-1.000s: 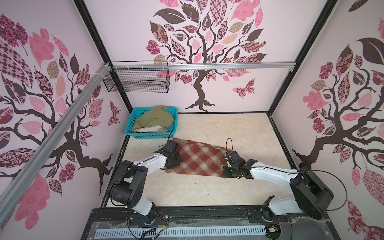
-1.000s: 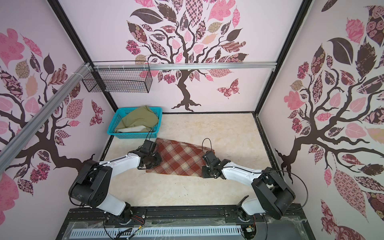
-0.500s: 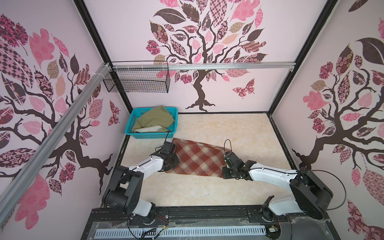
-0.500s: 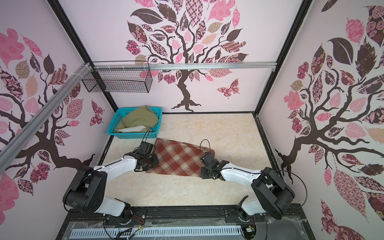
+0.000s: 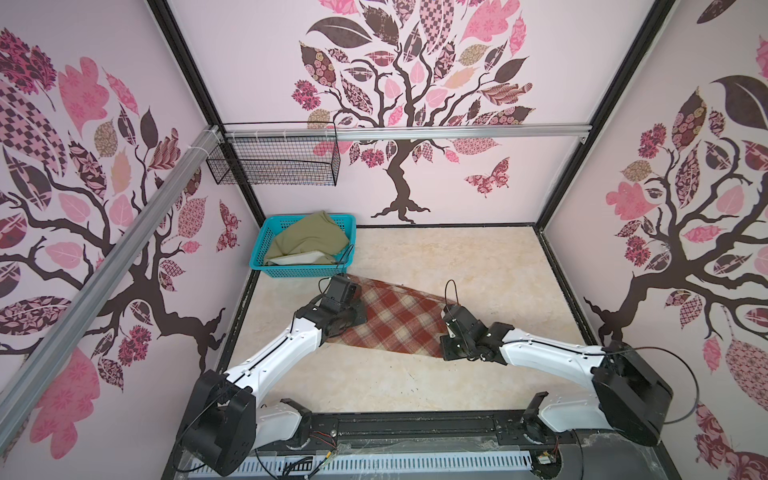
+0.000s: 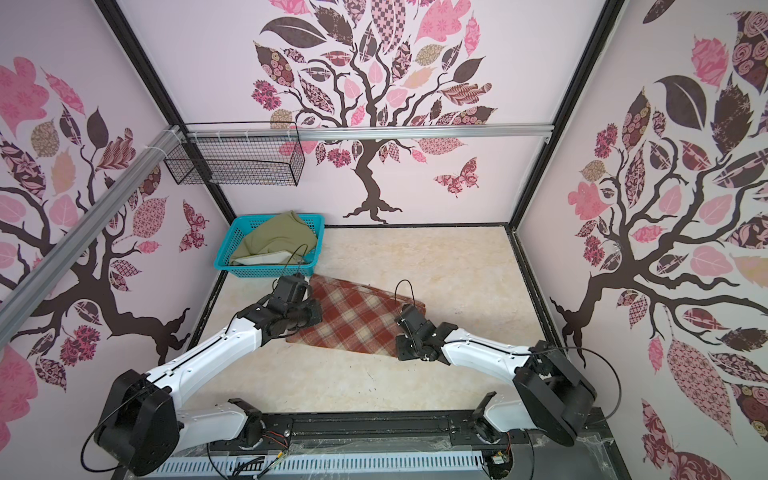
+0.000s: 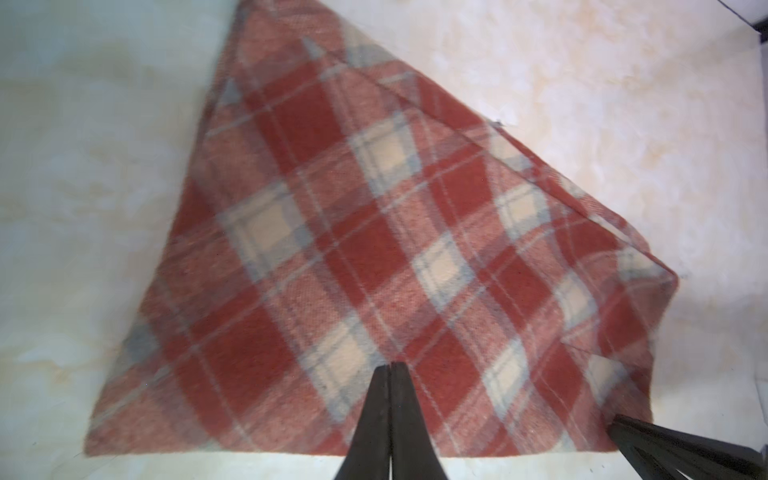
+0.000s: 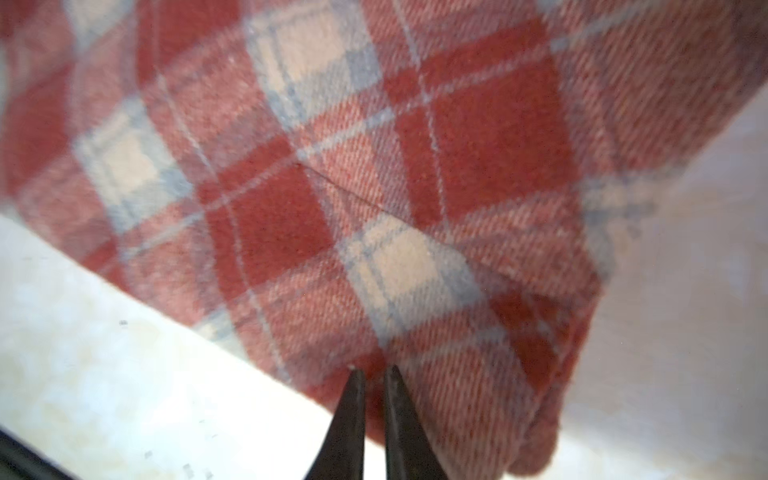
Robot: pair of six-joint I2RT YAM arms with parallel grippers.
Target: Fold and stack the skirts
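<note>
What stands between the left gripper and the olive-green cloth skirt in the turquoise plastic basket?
The near wall of the turquoise plastic basket lies between the left gripper, shut over the rust-red plaid skirt, and the olive-green cloth skirt. That arm's own black cable arches by the wall. From above, nothing else visible.

Plaid skirt [image 5: 395,320] flat — olive skirt [image 5: 309,241] bunched
</note>
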